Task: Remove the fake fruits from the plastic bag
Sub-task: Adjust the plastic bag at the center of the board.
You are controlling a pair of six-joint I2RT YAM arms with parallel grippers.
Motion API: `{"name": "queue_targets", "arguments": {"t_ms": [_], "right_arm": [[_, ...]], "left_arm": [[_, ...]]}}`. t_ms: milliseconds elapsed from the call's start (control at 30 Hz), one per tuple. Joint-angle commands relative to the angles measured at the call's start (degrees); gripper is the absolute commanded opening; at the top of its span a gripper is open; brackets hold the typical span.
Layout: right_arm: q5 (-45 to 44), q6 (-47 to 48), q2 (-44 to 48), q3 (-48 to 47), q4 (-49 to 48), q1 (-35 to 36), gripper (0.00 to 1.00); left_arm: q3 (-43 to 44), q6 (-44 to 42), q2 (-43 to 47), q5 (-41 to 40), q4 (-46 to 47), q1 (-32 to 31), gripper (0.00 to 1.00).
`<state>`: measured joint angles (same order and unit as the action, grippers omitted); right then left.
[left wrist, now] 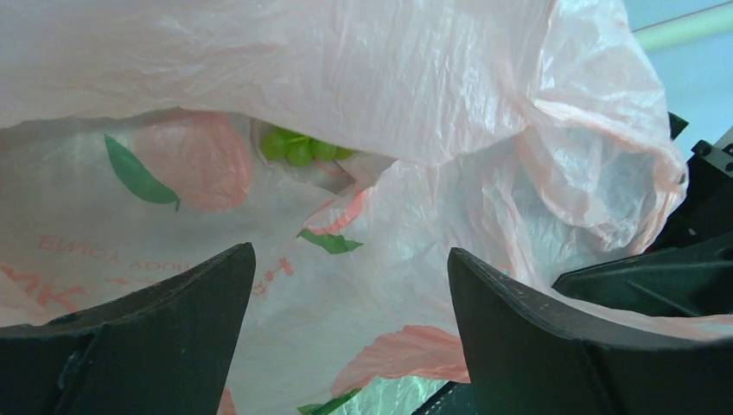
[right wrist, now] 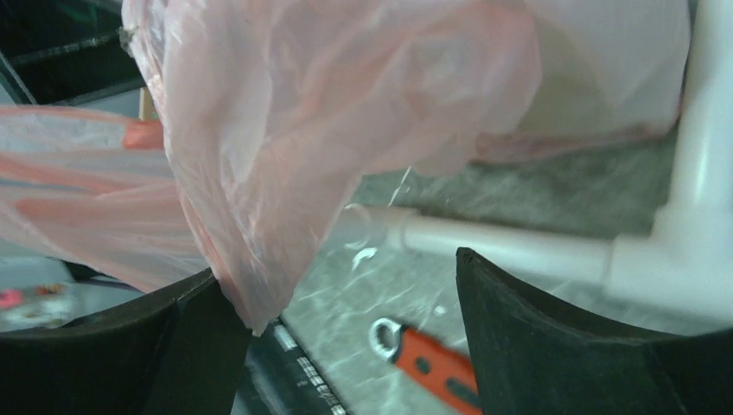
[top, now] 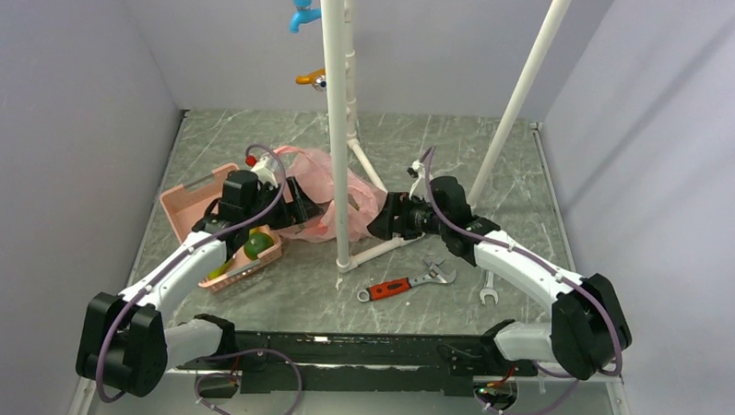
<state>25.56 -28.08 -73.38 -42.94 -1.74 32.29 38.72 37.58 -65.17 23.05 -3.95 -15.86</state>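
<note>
**Top view.** The plastic bag [top: 332,183] lies crumpled on the bench [top: 256,134], at the foot of a white pipe frame [top: 334,123]. We find the left hand [top: 301,213] at the bag's 8 o'clock edge, jaws spread wide and gripping nothing. Its wrist view looks into the bag, where green fake fruits [left wrist: 298,147] sit at 12 o'clock. The right hand [top: 382,225] stands at the bag's 4 o'clock, jaws likewise wide apart. The film brushes one finger [right wrist: 173,346], unclamped. Beyond the left hand a pink basket [top: 184,206] holds a green fruit [top: 256,243]. A wrench [top: 403,284] lies at the bag's 5 o'clock.
</note>
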Motion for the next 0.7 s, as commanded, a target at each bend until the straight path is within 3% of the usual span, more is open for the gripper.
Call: {"name": "queue_targets", "arguments": {"t_ms": [0, 167, 300, 433, 500, 633, 667], "right_arm": [[-4.2, -20.1, -0.4, -7.7, 11.9, 0.1, 0.84], [-7.9, -36.8, -3.6, -14.3, 24.5, 0.3, 0.86], [-5.3, -49.2, -2.6, -13.9, 18.8, 1.3, 0.87], [-11.2, -52.4, -3.0, -20.1, 21.3, 4.0, 0.92], [-10.1, -54.4, -4.2, -21.2, 20.6, 4.4, 0.91], [-9.6, -60.3, -5.5, -19.3, 18.4, 6.0, 0.83], [-10.0, -61.5, -5.4, -18.5, 17.6, 6.4, 0.76]], "left_arm": [[1.5, -0.6, -0.9, 1.4, 3.1, -1.9, 0.86], [-0.2, 1.5, -1.0, 0.5, 5.8, -3.9, 0.84], [-0.3, 1.5, -1.2, -0.8, 5.1, -4.4, 0.84], [-1.1, 2.0, -0.9, -2.0, 5.8, -4.9, 0.84], [-1.3, 2.3, -0.9, -2.5, 6.0, -5.3, 0.84], [-1.0, 2.7, -0.9, -3.0, 6.1, -5.9, 0.85], [-1.0, 2.6, -0.8, -3.1, 6.1, -5.9, 0.85]]}}
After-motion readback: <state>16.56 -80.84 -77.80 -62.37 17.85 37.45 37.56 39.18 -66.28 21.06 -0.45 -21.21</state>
